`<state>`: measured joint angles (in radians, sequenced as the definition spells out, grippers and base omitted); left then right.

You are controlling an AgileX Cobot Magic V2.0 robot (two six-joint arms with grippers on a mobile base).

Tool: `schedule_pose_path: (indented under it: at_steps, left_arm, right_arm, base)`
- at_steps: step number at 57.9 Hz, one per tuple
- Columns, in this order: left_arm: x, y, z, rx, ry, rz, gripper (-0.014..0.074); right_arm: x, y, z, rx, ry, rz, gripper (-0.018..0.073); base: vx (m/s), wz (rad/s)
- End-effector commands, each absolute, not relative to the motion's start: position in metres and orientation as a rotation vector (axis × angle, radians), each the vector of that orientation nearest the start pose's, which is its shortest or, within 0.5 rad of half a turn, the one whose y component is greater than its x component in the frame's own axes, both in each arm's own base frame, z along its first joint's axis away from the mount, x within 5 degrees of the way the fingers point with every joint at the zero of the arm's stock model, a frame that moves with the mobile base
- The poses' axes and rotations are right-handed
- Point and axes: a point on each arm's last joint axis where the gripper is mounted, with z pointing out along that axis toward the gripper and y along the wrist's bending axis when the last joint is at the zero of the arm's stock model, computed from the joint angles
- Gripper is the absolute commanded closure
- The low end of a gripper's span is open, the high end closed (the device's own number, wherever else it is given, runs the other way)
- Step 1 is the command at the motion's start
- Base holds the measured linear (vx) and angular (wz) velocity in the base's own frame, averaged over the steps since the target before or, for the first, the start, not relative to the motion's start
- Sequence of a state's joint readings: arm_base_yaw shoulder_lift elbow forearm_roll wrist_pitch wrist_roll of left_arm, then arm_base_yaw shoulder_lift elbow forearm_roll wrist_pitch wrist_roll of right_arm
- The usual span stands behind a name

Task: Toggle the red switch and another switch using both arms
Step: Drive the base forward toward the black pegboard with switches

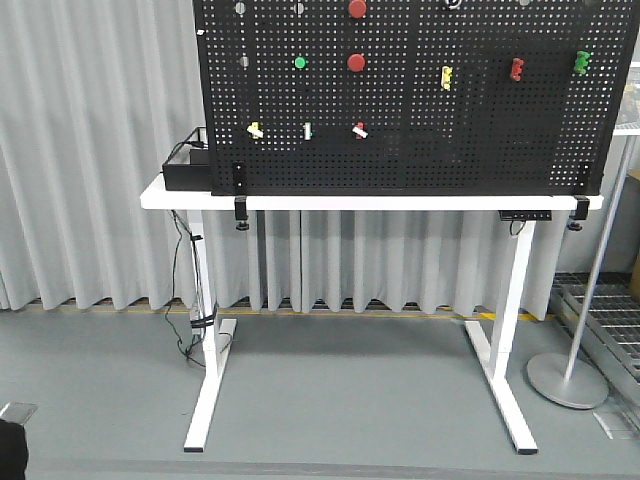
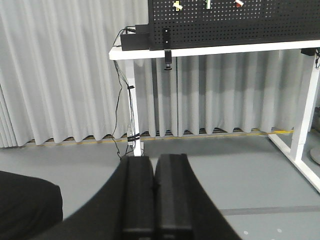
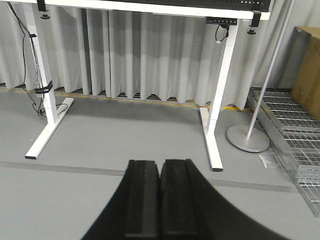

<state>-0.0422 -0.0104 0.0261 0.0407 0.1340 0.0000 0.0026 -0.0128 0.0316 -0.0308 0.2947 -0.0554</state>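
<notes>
**Both claws closed and far below the switches: we are only approaching**

We are judging that the approach is the step in hand, because nothing is touching either switch. The left claw (image 2: 154,164) is keeping its two fingers pressed together on nothing, and the right claw (image 3: 160,167) is doing the same.

The red switch (image 1: 360,130) is sitting far ahead of the left claw, high above it and to its right, on the pegboard (image 1: 420,160). The pale yellow switch (image 1: 255,129) is sitting in the same row, nearly straight above and ahead of that claw. Above the right claw only the table (image 3: 150,8) edge is showing, and no switch.

For the next move we are thinking that both arms need raising and reaching forward, each closed tip meeting one lever. A slim white toggle (image 1: 307,130) is standing between the two switches, so the aim is asking for care.

The claw fingers are looking matte black and flat-sided. The pegboard is black and full of regular small holes. Both switches are small and stubby, the red one carrying a white tip
</notes>
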Motion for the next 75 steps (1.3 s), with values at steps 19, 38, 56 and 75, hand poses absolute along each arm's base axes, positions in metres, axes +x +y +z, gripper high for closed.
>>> schedule_pose_path:
  at_steps: [19,38,56,75]
  left_arm:
    - [0.0568,-0.0022,0.1935,0.049,1.569,-0.013,0.0594]
    - [0.0568,-0.0022,0.1935,0.049,1.569,-0.013,0.0594]
    - [0.0568,-0.0022,0.1935,0.049,1.569,-0.013,0.0594]
    - [0.0568,-0.0022,0.1935,0.049,1.569,-0.013,0.0594]
  right_arm:
    - [0.0553,-0.0009,0.1828,-0.078,1.708,-0.083,0.0566]
    - [0.0553,-0.0009,0.1828,-0.078,1.708,-0.083,0.0566]
    - [0.0553,-0.0009,0.1828,-0.078,1.708,-0.083,0.0566]
    - [0.0553,-0.0009,0.1828,-0.078,1.708,-0.083,0.0566]
  base:
    - [0.11,0.01]
    - [0.15,0.09]
    - [0.19,-0.05]
    - [0.32,-0.03]
